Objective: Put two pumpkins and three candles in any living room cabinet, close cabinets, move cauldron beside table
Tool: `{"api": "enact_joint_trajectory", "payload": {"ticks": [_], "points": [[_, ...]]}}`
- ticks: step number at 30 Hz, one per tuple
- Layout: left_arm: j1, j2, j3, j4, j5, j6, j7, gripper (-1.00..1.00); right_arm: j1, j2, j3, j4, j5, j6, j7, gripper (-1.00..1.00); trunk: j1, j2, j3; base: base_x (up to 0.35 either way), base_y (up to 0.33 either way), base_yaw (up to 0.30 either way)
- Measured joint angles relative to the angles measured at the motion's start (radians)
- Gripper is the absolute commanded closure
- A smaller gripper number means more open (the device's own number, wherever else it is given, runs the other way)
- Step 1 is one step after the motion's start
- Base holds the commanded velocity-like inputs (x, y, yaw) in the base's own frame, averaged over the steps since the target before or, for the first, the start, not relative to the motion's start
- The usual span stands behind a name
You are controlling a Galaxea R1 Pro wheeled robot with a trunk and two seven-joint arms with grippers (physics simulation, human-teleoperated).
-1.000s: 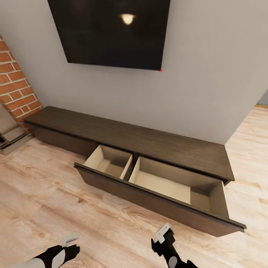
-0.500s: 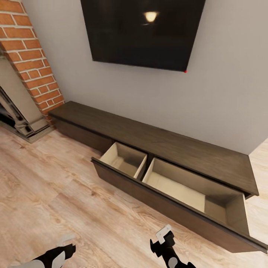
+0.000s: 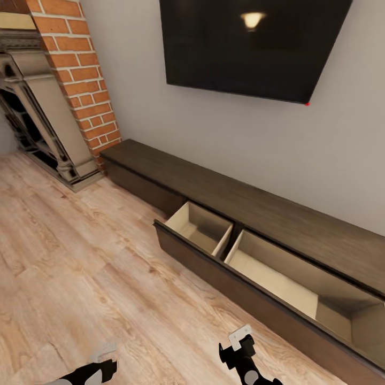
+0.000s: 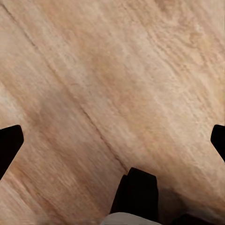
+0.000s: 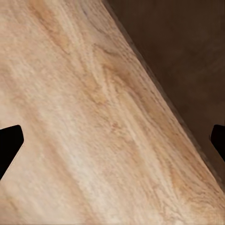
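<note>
**Drawer stands open and bare; both grippers empty over the floor**

The cabinet (image 3: 251, 206) runs along the wall under the dark wall screen (image 3: 256, 45), its long axis sloping from the brick fireplace (image 3: 51, 101) at one end away toward the far side of the room. One wide drawer (image 3: 267, 267) is pulled out from the cabinet's front, and its two pale compartments show nothing inside as far as can be seen. No pumpkin, candle or cauldron can be made out on the cabinet top or on the wooden floor (image 3: 80, 256) in front of it.

The right gripper (image 3: 240, 342) hangs low over the floor just in front of the open drawer's front panel; the wrist view shows its fingertips (image 5: 10, 140) spread wide at the edges with only floorboards and the dark cabinet face (image 5: 187, 61) between them, so its jaws are wide open and hold nothing. The left gripper (image 3: 101, 357) sits farther from the cabinet, toward the fireplace side, and its fingertips (image 4: 9, 140) are likewise wide apart over bare planks, holding nothing.

Judged from this, the drawer lies ahead of the right arm, which is the nearer of the two. With nothing to load yet, the robot probably has to go and find the items first, and the drawer must be closed in the end.
</note>
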Motion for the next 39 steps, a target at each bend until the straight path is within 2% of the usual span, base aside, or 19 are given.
{"api": "enact_joint_trajectory", "payload": {"ticks": [3,6,7,11,15,21,30,39], "points": [[0.028,0.008,0.002,0.008,0.007,0.000,0.001,-1.00,0.000,0.001,0.000,0.000,0.000,0.000,0.000,-1.00,0.000,0.000,-0.002,0.000,0.000,0.287],[0.052,0.008,0.003,0.009,0.065,-0.002,0.001,-1.00,0.000,0.002,0.000,0.000,0.000,-0.001,0.000,-1.00,0.000,0.000,-0.004,0.000,0.000,0.287],[0.059,0.008,0.003,0.009,0.095,-0.003,0.002,-1.00,0.000,0.003,0.000,0.000,0.000,0.000,0.000,-1.00,0.000,0.000,-0.004,0.000,0.000,0.287],[0.068,0.012,0.003,0.011,0.127,-0.019,0.003,-1.00,0.009,0.004,0.000,0.000,0.001,0.000,0.001,-1.00,0.000,0.000,-0.007,0.000,0.000,0.281],[0.069,0.023,0.002,0.011,0.131,-0.025,0.004,-1.00,0.015,0.005,0.000,0.000,0.001,0.000,0.001,-1.00,0.000,0.000,-0.010,0.000,0.000,0.138],[0.069,0.025,0.002,0.010,0.132,-0.026,0.002,-1.00,0.019,0.002,0.001,0.003,0.000,0.000,0.001,-1.00,0.000,0.000,-0.011,0.000,0.000,0.010],[0.069,0.018,0.001,0.009,0.130,-0.026,-0.005,-1.00,0.083,0.001,0.002,0.006,0.004,-0.001,0.000,-1.00,0.000,0.000,0.001,0.000,0.000,0.000],[0.069,0.017,0.001,0.009,0.130,-0.024,-0.006,-1.00,0.118,0.002,0.002,0.013,0.006,0.000,-0.001,-1.00,0.000,0.000,0.015,0.000,0.000,0.036]]}}
